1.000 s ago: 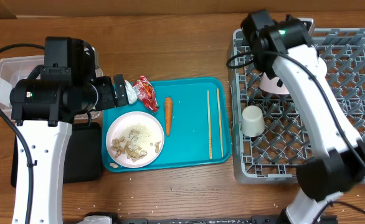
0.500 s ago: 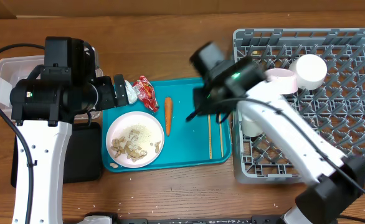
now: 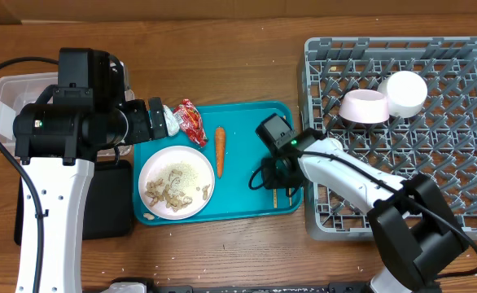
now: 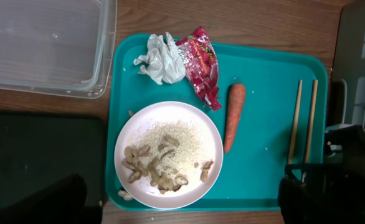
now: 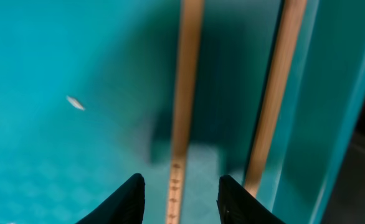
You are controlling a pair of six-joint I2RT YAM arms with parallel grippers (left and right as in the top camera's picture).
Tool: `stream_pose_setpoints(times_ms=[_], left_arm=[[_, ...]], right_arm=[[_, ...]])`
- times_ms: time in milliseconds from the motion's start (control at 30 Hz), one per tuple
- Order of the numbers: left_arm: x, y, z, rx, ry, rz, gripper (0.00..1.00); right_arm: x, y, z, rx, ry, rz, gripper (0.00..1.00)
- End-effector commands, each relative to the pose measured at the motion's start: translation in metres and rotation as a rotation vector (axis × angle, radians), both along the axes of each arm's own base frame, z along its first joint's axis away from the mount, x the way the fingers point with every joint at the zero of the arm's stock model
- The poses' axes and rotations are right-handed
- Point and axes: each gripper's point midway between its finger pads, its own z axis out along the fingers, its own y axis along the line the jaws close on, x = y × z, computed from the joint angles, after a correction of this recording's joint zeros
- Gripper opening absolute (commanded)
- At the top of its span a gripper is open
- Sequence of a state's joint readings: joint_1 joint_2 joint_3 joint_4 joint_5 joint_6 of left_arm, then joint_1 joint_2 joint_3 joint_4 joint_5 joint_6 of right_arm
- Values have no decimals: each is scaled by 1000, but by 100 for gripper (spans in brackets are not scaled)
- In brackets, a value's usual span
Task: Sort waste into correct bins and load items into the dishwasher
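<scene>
A pair of wooden chopsticks lies at the right end of the teal tray. My right gripper is open, low over them, its fingers either side of the left chopstick; the other chopstick lies just outside. It also shows in the overhead view. My left gripper hangs open and empty above the tray's far left corner. Below it are the crumpled white wrapper, red wrapper, carrot and the white plate of rice and scraps.
The clear container and black tray are left of the teal tray. The grey dish rack at right holds a pink bowl and a white bowl. My right arm crosses the rack's left edge.
My right arm has swung from the far side of the rack across to the teal tray and dropped over the chopsticks. The left arm has not moved.
</scene>
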State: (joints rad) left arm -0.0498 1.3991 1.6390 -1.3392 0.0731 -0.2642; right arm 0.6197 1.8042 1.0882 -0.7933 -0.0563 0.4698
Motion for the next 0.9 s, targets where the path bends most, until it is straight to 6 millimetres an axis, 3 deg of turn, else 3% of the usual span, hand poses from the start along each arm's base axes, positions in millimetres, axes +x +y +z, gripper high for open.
stream_pose_setpoints(times_ms=[0,167,333,467,600,733,867], left_arm=[[3,2,1,-3,-3,22,100],[3,2,1,-3,-3,22,100],[3,2,1,-3,-3,22,100],[3,2,1,-3,-3,22,100],[3,2,1,-3,-3,22,100],[3,2,1,-3,-3,22,100],[3,2,1,-3,-3,22,100]], right_arm=[[-4,-1,-5,18,3,4,37],[-3,0,-5,19,0,7,15],[6,9,14,31,-23,37,7],[22,20,49,65,-82,62,4],[47,25,106,108,-197,42,4],[77,-2,158,79,-327,-42,4],[104,-46,173,17,-394,-73,4]])
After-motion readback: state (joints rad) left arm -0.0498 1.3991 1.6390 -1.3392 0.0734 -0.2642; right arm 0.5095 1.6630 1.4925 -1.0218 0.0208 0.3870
